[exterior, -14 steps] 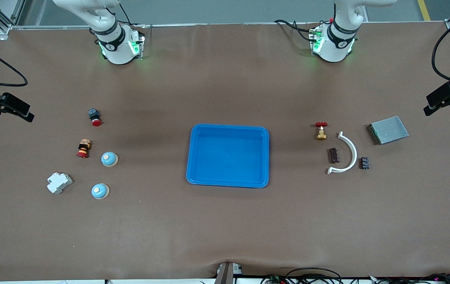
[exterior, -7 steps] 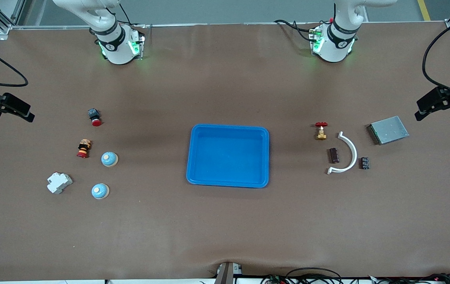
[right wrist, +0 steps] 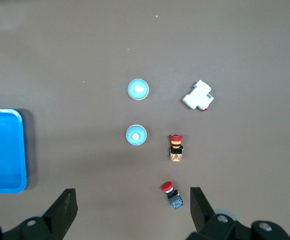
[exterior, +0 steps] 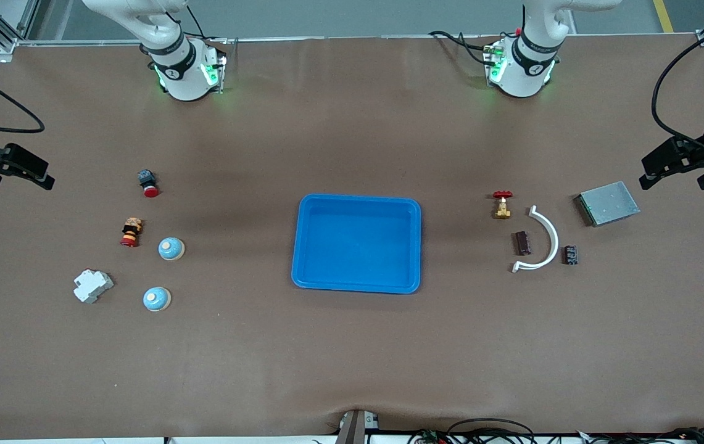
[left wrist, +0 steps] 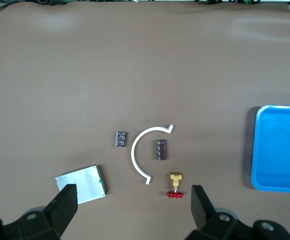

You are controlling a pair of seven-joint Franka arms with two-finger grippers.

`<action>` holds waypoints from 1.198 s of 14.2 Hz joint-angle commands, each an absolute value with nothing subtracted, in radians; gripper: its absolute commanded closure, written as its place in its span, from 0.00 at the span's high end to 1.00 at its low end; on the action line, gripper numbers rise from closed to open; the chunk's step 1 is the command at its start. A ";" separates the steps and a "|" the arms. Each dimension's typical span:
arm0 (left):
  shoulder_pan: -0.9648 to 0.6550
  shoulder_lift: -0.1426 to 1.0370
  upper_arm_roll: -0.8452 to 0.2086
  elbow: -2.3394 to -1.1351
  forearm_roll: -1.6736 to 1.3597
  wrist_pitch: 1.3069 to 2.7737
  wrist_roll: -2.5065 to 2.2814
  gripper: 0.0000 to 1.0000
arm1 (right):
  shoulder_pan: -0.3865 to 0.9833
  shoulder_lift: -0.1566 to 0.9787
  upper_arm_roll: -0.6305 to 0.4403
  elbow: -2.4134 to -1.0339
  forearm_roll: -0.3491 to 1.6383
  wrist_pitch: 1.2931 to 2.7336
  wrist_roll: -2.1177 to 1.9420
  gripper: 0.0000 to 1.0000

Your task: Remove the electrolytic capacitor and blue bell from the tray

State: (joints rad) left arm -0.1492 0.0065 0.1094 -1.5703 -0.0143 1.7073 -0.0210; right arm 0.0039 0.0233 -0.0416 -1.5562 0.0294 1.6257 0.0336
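the blue tray (exterior: 356, 243) sits empty mid-tabletop, with two blue bells (exterior: 171, 248) toward the right arm's end and both capacitors (exterior: 522, 242) toward the left arm's, so removal looks done; left gripper (left wrist: 133, 207) and right gripper (right wrist: 132, 205) hover with jaws open, holding nothing.

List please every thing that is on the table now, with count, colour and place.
tray: 1, bright blue, table middle, nothing in it
bells: 2, light blue, toward the right arm's end
push buttons: 2, red-capped, beside the bells
white block: 1, same end
capacitors: 2, dark, toward the left arm's end
curved clip: 1, white, between the capacitors
valve: 1, brass, red handle
metal box: 1, grey
left pincer: open, over the valve's area
right pincer: open, over the buttons' area
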 commanded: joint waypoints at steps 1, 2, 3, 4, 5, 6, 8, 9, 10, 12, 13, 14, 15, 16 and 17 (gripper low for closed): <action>-0.149 -0.012 0.106 -1.591 -0.023 1.721 -0.029 1.00 | 0.008 -0.002 -0.044 -1.582 0.043 1.631 0.021 1.00; -0.150 -0.012 0.106 -1.591 -0.023 1.720 -0.034 1.00 | 0.008 -0.002 -0.044 -1.582 0.043 1.632 0.021 1.00; -0.150 -0.014 0.106 -1.591 -0.023 1.718 -0.034 1.00 | 0.008 0.002 -0.044 -1.582 0.043 1.632 0.021 1.00; -0.150 -0.012 0.106 -1.589 -0.023 1.720 -0.034 1.00 | 0.008 0.002 -0.044 -1.582 0.043 1.634 0.021 1.00; -0.153 -0.011 0.107 -1.589 -0.021 1.721 -0.034 1.00 | 0.005 0.002 -0.044 -1.582 0.043 1.634 0.020 1.00; -0.153 -0.011 0.106 -1.589 -0.017 1.723 -0.034 1.00 | 0.005 0.002 -0.046 -1.582 0.043 1.634 0.020 1.00; -0.153 -0.009 0.106 -1.588 -0.017 1.726 -0.034 1.00 | 0.003 0.002 -0.046 -1.582 0.043 1.640 0.018 1.00; -0.153 -0.011 0.106 -1.588 -0.017 1.726 -0.035 1.00 | 0.002 0.002 -0.046 -1.582 0.043 1.643 0.018 1.00; -0.153 -0.009 0.106 -1.585 -0.017 1.726 -0.034 1.00 | 0.002 0.002 -0.046 -1.582 0.043 1.644 0.020 1.00; -0.152 0.000 0.107 -1.583 -0.014 1.726 -0.034 1.00 | 0.000 0.002 -0.046 -1.582 0.043 1.643 0.020 1.00; -0.152 0.003 0.107 -1.583 -0.014 1.724 -0.032 1.00 | 0.000 0.002 -0.046 -1.582 0.043 1.644 0.018 1.00; -0.153 0.003 0.107 -1.583 -0.014 1.724 -0.032 1.00 | 0.000 0.002 -0.046 -1.582 0.043 1.646 0.020 1.00; -0.153 0.005 0.107 -1.583 -0.012 1.724 -0.034 1.00 | 0.000 0.002 -0.046 -1.582 0.043 1.647 0.020 1.00; -0.153 0.005 0.107 -1.583 -0.012 1.724 -0.034 1.00 | 0.002 0.002 -0.046 -1.582 0.044 1.652 0.020 1.00; -0.153 0.005 0.107 -1.583 -0.012 1.724 -0.032 1.00 | 0.002 0.002 -0.046 -1.582 0.044 1.655 0.020 1.00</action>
